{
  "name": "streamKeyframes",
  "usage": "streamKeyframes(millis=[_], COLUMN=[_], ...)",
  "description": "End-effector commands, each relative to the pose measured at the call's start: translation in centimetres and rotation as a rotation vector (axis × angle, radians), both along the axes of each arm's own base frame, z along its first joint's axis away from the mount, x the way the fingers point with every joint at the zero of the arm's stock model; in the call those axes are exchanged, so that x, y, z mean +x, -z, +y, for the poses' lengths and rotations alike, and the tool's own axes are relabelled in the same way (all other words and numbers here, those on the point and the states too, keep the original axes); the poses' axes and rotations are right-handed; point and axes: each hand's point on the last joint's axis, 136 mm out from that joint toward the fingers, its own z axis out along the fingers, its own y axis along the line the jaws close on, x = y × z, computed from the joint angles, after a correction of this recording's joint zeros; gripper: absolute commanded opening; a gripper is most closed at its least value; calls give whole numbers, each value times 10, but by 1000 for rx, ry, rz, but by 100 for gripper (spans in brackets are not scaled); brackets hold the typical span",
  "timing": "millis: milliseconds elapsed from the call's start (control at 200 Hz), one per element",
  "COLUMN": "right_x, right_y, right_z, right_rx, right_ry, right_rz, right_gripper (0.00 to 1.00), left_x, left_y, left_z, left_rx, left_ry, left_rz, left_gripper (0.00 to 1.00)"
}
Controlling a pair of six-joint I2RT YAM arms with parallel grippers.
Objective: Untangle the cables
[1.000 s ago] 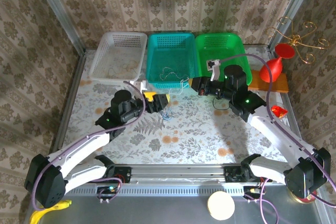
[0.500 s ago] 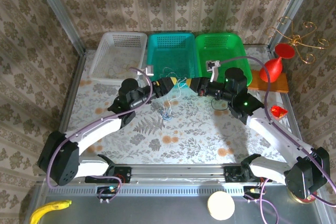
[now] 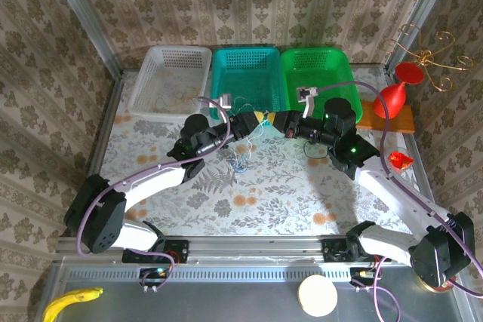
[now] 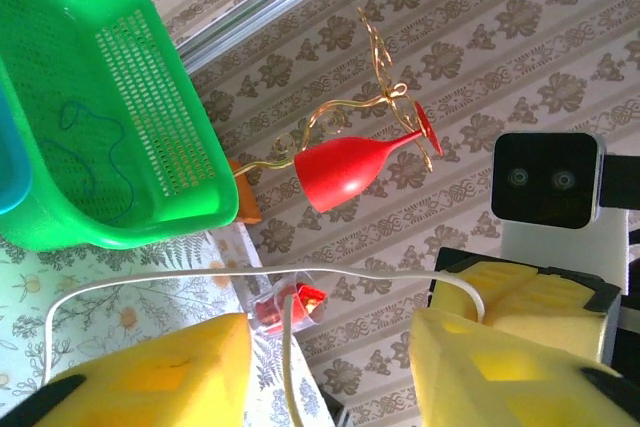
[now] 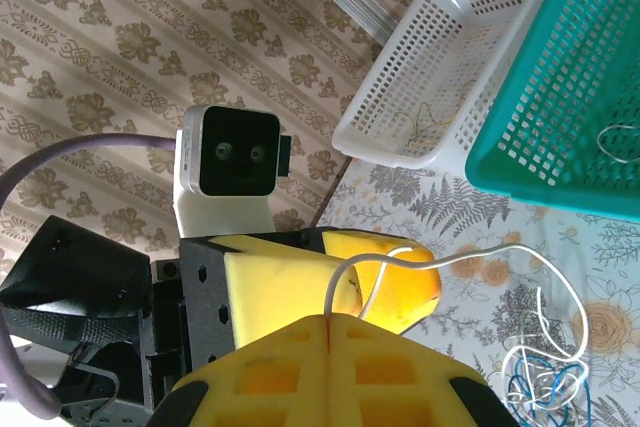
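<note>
White cable (image 4: 160, 278) is pinched in right claw (image 5: 328, 322); left claw (image 4: 330, 347), spread around it, should be closed squarely before pulling.

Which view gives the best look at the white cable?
Right wrist: the white cable runs from the right hand's shut pads down to the tangle. Left wrist shows a stretch crossing between the left hand's open fingers. In top external it is a faint thread between the hands.
</note>
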Motion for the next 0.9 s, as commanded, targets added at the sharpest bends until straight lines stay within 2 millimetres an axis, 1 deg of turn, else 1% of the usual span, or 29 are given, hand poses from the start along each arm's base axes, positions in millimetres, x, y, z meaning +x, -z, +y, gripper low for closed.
streamKeyframes(millis=[0, 90, 255, 355, 380, 475, 510, 565, 710, 895], right_x=[-6, -6, -4, -4, -4, -4, -4, -5, -6, -5], right_y=[-6, -2, 10, 19, 21, 31, 35, 41, 57, 83], right_z=[2, 1, 0, -2, -2, -3, -4, -5, -10, -14], right_rx=[28, 22, 3, -14, -17, -34, -41, -52, -80, -113], right_ry=[-23, -21, -10, -2, -2, 4, 7, 12, 29, 54], right_rz=[-27, -18, 0, 16, 19, 33, 37, 45, 60, 94], right_gripper=[0, 0, 0, 0, 5, 31, 37, 43, 51, 57], left_x=[-3, -3, -2, -2, -2, 0, 1, 4, 8, 10], left_y=[-26, -28, -44, -56, -59, -68, -71, -77, -90, -105], left_z=[-6, -7, -6, -7, -7, -7, -6, -4, -2, -4], left_rx=[-78, -93, -102, -70, -60, -31, -25, -22, -22, -27], left_ry=[21, 21, 16, 22, 22, 20, 18, 13, 11, 25], left_rz=[-45, -49, -86, -121, -129, -155, -161, -172, -194, -223], left_gripper=[38, 26, 0, 0, 0, 0, 0, 0, 0, 0])
